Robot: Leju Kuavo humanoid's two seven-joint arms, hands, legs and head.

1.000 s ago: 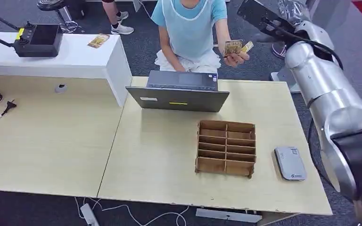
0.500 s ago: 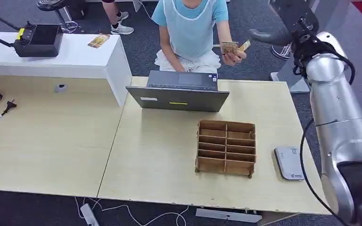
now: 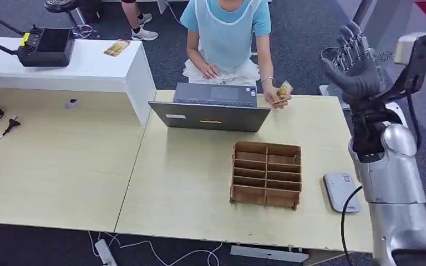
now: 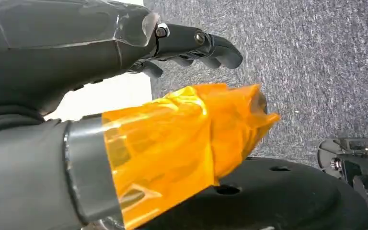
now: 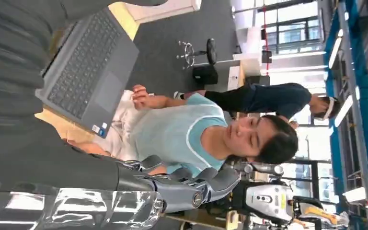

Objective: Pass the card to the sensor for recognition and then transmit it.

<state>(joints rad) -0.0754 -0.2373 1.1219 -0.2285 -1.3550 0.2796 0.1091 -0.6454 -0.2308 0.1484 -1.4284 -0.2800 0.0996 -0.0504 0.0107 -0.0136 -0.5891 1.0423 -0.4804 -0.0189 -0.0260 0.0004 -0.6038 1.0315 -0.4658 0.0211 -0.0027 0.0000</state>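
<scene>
Where table (image 3: 310,119) ends, right hand (image 3: 354,69) spread.

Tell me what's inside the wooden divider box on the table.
The wooden divider box shows bare compartments in two columns, with no card visible in any. The slots' near walls hide part of each floor, so a card lying flat there cannot be ruled out.

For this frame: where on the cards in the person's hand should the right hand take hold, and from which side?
Grip the free end of the cards, which sticks up and to the right out of the person's hand at the table's far edge. The right hand, raised and holding nothing, would likely do best coming in from the right, clear of the laptop.
</scene>
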